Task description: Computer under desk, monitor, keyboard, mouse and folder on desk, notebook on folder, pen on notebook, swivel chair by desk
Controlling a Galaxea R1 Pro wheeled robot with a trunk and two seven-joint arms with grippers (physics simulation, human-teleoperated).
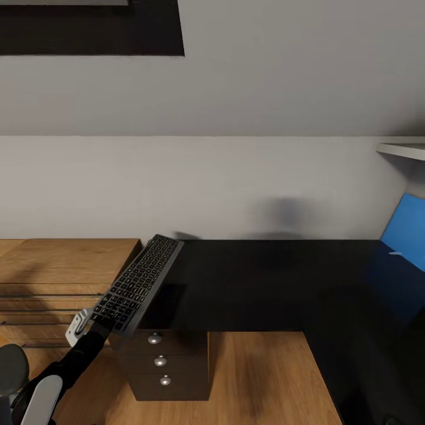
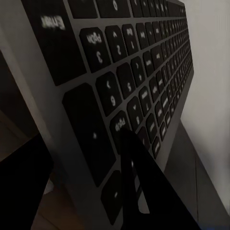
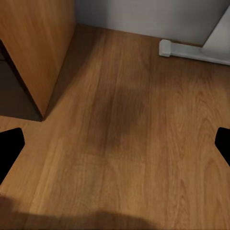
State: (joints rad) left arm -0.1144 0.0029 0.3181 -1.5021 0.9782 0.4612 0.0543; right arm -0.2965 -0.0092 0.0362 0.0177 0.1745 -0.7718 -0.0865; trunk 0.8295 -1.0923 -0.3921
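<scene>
Currently left gripper [image 1: 99, 319] clamped on flat black keyboard [image 1: 139, 282], at black-topped desk [image 1: 260, 283] left edge; next lower flat. Right gripper [image 3: 115, 143] jaws apart.

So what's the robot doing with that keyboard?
The robot's left gripper is holding the keyboard by its near end. The keyboard's far end reaches over the left edge of the black desk, while the held end sticks out past that edge, above the drawer unit. It looks like the robot is bringing the keyboard onto the desk. The right gripper is open with nothing in it, pointing down at the wooden floor.
</scene>
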